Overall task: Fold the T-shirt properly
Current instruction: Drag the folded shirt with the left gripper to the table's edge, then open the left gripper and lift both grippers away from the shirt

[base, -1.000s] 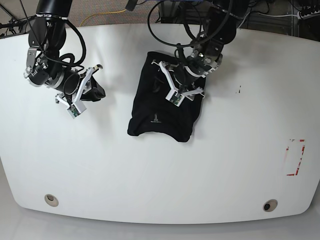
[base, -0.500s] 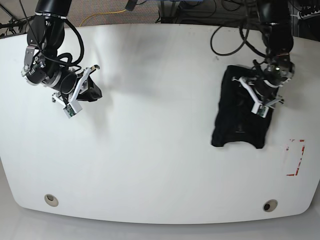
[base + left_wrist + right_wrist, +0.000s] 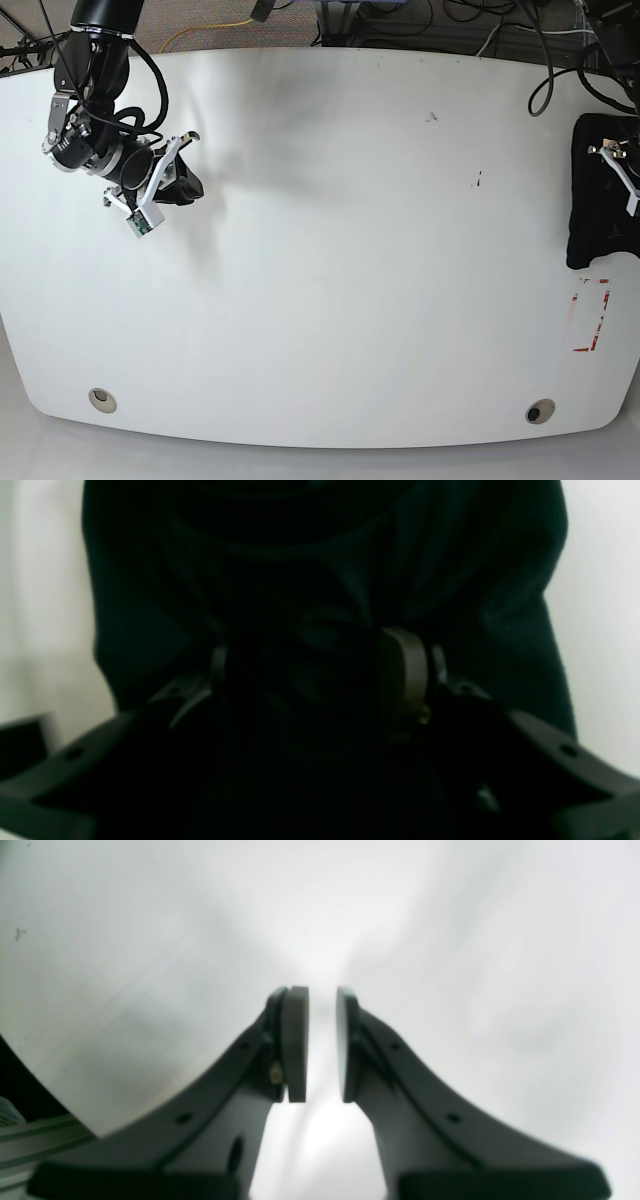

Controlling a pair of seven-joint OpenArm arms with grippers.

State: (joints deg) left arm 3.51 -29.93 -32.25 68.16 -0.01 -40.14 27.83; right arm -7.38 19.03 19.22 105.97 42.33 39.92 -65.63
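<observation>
The black T-shirt [image 3: 598, 205] lies as a folded bundle at the far right edge of the white table [image 3: 350, 260]. My left gripper [image 3: 622, 178] sits on it, partly cut off by the frame edge. In the left wrist view the gripper [image 3: 310, 680] holds a bunch of the T-shirt [image 3: 320, 570] between its fingers [image 3: 402, 680]. My right gripper [image 3: 160, 190] hovers over bare table at the far left. In the right wrist view the gripper [image 3: 322, 1040] is empty, its pads [image 3: 295, 1040] almost together with a narrow gap.
A red rectangular mark [image 3: 592, 315] is on the table just in front of the T-shirt. Two round holes sit near the front edge, one left [image 3: 101, 399] and one right [image 3: 540, 411]. Cables lie behind the table's back edge.
My left gripper has carried the folded T-shirt from the table's middle to the far right edge. My right gripper has stayed almost still at the left.
</observation>
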